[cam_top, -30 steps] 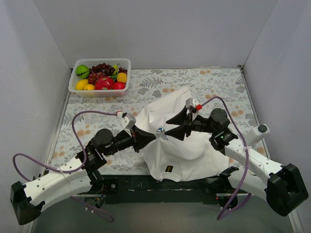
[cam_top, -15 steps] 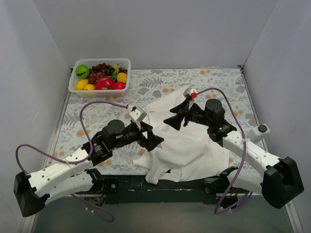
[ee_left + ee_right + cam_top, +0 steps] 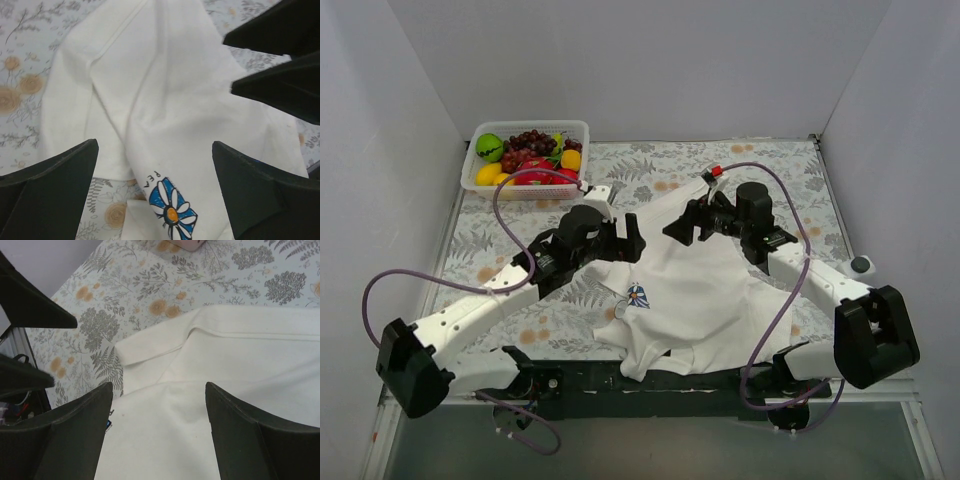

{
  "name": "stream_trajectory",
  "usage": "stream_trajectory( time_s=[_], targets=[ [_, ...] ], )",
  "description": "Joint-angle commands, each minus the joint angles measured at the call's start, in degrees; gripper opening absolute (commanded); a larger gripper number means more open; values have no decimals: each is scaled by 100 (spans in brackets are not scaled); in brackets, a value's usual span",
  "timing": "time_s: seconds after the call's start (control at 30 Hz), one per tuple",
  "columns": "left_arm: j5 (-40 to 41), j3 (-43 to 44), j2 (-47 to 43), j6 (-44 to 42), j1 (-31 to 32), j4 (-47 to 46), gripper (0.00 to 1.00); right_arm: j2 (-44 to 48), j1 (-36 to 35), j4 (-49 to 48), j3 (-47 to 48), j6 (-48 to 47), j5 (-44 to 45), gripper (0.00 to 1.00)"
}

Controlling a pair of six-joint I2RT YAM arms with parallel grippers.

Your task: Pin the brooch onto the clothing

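Observation:
The clothing, a white T-shirt (image 3: 710, 290), lies rumpled on the floral cloth, its blue-and-white daisy print (image 3: 638, 295) facing up near its left edge. My left gripper (image 3: 628, 238) hangs open above the shirt's upper left part; in its wrist view the shirt (image 3: 165, 90) and the daisy print (image 3: 172, 212) lie between the wide-apart fingers, untouched. My right gripper (image 3: 682, 225) is open too, over the shirt's far edge, with bare white fabric (image 3: 240, 370) below it. The two grippers face each other, a short gap apart. I cannot make out the brooch in any view.
A white basket (image 3: 525, 158) of toy fruit stands at the back left corner. The floral tablecloth (image 3: 770, 165) covers the table, with grey walls on three sides. The arms' purple cables loop above the table on both sides.
My left gripper has let go of the shirt near the daisy print and opened, my right one has opened wider, and both have moved down and toward the back. The shirt has dropped and lies flatter.

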State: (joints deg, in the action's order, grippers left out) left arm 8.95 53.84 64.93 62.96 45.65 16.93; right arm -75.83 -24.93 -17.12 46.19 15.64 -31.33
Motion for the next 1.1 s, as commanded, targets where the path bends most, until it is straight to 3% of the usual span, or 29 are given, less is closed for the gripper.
stream_trajectory(
  time_s=[0.0, 0.13, 0.4, 1.07],
  targets=[
    [-656, -58, 231, 717, -688, 567, 98, -177, 5, 78, 250, 150, -189, 82],
    [-1448, -611, 196, 1384, -1407, 285, 98, -239, 6, 130, 188, 141, -198, 82],
    [-2467, -1763, -174, 2396, -2112, -365, 93, -344, 14, 104, 39, 124, -294, 82],
    [-2090, -2203, 1092, 2590, -2236, -1938, 78, -283, 102, 87, -32, 88, -198, 80]
  ],
)
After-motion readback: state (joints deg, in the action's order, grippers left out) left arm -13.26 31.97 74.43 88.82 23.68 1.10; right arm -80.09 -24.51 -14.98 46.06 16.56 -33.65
